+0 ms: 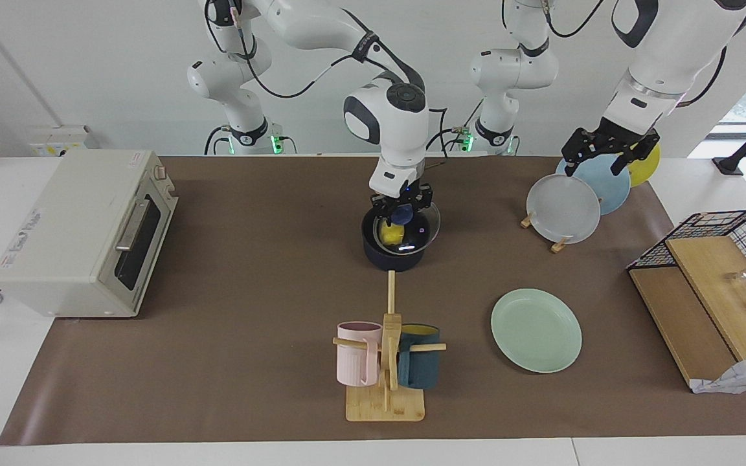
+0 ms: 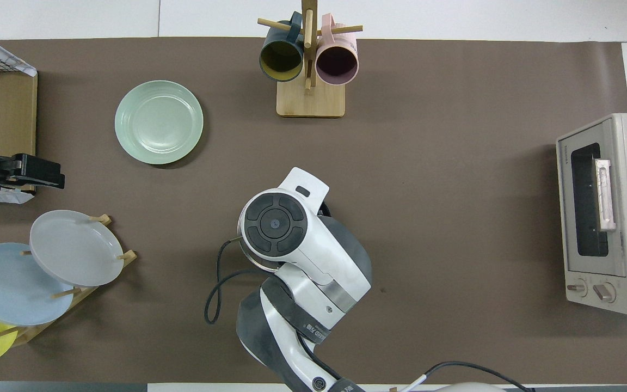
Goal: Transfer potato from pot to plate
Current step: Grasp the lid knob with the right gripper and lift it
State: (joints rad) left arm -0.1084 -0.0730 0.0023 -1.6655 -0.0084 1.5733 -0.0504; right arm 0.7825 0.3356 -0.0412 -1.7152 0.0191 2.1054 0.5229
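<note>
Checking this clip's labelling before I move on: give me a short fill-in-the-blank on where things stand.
1. The right gripper is shut on the knob of the pot's ____.
2. The potato lies inside the ____.
3. The left gripper hangs open over the rack of ____.
4. The toaster oven stands at the ____ arm's end of the table.

Missing words: lid; pot; plates; right.
</note>
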